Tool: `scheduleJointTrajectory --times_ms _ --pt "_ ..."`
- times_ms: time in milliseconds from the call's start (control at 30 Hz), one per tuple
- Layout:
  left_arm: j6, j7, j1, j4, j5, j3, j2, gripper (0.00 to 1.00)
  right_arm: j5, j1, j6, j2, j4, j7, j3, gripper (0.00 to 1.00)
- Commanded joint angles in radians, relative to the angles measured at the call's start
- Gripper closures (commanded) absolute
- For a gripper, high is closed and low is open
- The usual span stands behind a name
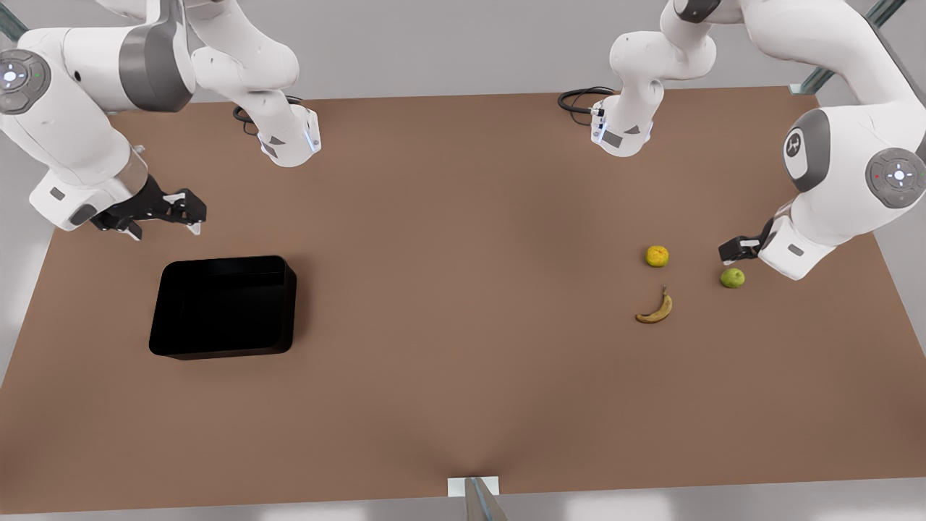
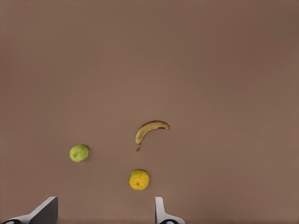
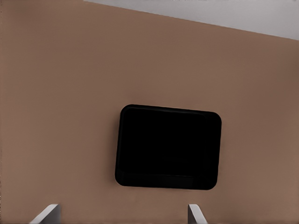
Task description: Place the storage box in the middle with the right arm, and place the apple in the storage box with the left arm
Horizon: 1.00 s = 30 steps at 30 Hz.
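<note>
Your big shiny black storage box (image 1: pixel 223 307) with round corners sits open on the brown table (image 1: pixel 463 362), near the edge at the front view's left, and it looks dark inside. Your right claw (image 1: pixel 163 211) hangs in the air just past the box's far side, not touching it, and its two fingers are spread apart. In the right wrist view, the storage box (image 3: pixel 168 147) lies flat on the table with the two finger tips (image 3: pixel 46 213) wide apart in front of it. Your little round yellow-green apple (image 1: pixel 732 278) sits well apart from the box, near the table edge at the front view's right. Your left claw (image 1: pixel 734 250) hangs just beside the apple, a bit above it, holding nothing. In the left wrist view its fingers (image 2: pixel 44 212) are wide apart, and the apple (image 2: pixel 79 153) lies on the table past them. A round orange-yellow fruit (image 1: pixel 657 256) rests near the apple, and a curved brownish-yellow banana (image 1: pixel 656 310) lies close to both. None of the three fruits touch each other.
</note>
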Motion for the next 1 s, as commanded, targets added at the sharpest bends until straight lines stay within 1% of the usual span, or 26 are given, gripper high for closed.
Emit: scheduleJointTrajectory --times_ms 0,67,133,167,233,300,333,367,400,500,533,600,700,767,800,833,900,967 --pt "-0.002 -0.002 0.001 0.000 0.001 0.000 0.001 0.00 0.000 0.069 0.000 0.000 -0.001 0.000 0.001 0.00" --pt "-0.001 0.000 0.000 -0.002 0.006 0.000 0.002 0.00 0.000 0.071 0.028 0.001 -0.036 0.002 0.001 0.00" --pt "-0.038 -0.006 0.009 -0.054 -0.002 0.000 -0.016 0.00 0.000 0.074 0.281 0.014 -0.232 0.021 0.002 0.00" --pt "-0.022 -0.008 0.009 -0.100 -0.002 -0.002 -0.048 0.00 0.000 0.074 0.394 0.027 -0.298 0.021 0.002 0.00" --pt "0.085 -0.006 0.016 -0.219 0.000 0.000 -0.085 0.00 0.000 0.064 0.436 0.060 -0.303 0.020 -0.003 0.00" --pt "0.154 -0.006 0.024 -0.279 0.006 0.000 -0.082 0.00 0.002 0.060 0.468 0.084 -0.330 0.023 -0.012 0.00" --pt "0.203 -0.006 0.039 -0.322 0.009 0.000 -0.079 0.00 0.002 0.075 0.523 0.073 -0.390 0.066 -0.013 0.00" --pt "0.245 -0.005 0.061 -0.348 0.008 0.000 -0.064 0.00 0.002 0.084 0.684 0.023 -0.554 0.089 -0.013 0.00" --pt "0.248 0.003 0.079 -0.350 0.009 0.000 -0.045 0.00 0.002 0.086 0.738 -0.019 -0.654 0.094 -0.015 0.00" --pt "0.233 0.104 0.122 -0.359 0.009 0.000 0.028 0.00 0.002 0.064 0.847 -0.072 -0.806 0.089 -0.029 0.00" --pt "0.239 0.116 0.139 -0.402 0.009 -0.002 0.029 0.00 0.000 0.031 0.853 -0.060 -0.812 0.068 -0.029 0.00" --pt "0.274 0.153 0.158 -0.423 0.009 -0.002 0.047 0.00 -0.002 -0.008 0.850 -0.045 -0.814 0.014 -0.030 0.00" --pt "0.355 0.153 0.161 -0.472 0.011 0.000 0.061 0.00 -0.002 -0.009 0.848 0.000 -0.815 0.017 -0.033 0.00" --pt "0.404 0.155 0.205 -0.526 0.011 -0.002 0.059 0.00 -0.002 -0.008 0.850 0.027 -0.814 0.044 -0.056 0.00" --pt "0.421 0.155 0.237 -0.560 0.011 -0.003 0.059 0.00 -0.002 -0.006 0.850 0.035 -0.812 0.113 -0.058 0.00" --pt "0.426 0.156 0.274 -0.568 0.011 -0.003 0.061 0.00 0.000 -0.003 0.851 0.049 -0.808 0.150 -0.072 0.00" --pt "0.446 0.156 0.352 -0.589 0.009 -0.003 0.075 0.00 0.000 0.006 0.844 0.049 -0.809 0.227 -0.072 0.00" --pt "0.447 0.155 0.392 -0.612 0.006 -0.003 0.079 0.00 0.002 0.011 0.842 0.052 -0.806 0.267 -0.072 0.00"
